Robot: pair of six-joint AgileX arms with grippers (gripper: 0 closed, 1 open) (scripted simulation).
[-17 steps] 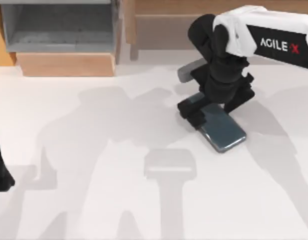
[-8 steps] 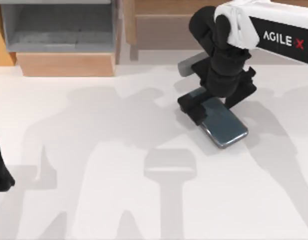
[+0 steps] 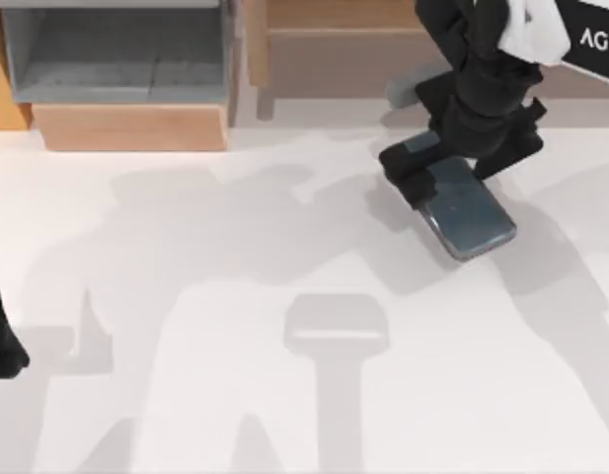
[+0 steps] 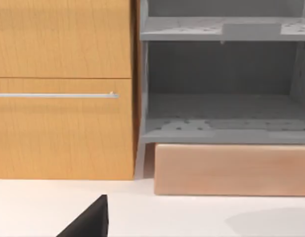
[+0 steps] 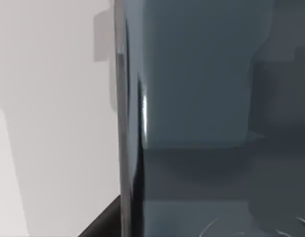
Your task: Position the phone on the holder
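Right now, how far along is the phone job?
Done: the right gripper is shut on the phone, which casts a shadow apart from itself on the table, so it looks lifted. In hand: carrying it. Left: setting it on the holder. The left arm is parked at the table's left edge.

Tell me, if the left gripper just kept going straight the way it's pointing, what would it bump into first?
Probably the light wooden block under the grey shelf unit, with the wooden cabinet beside it. The left wrist view faces these across bare white table, though depth is hard to judge.
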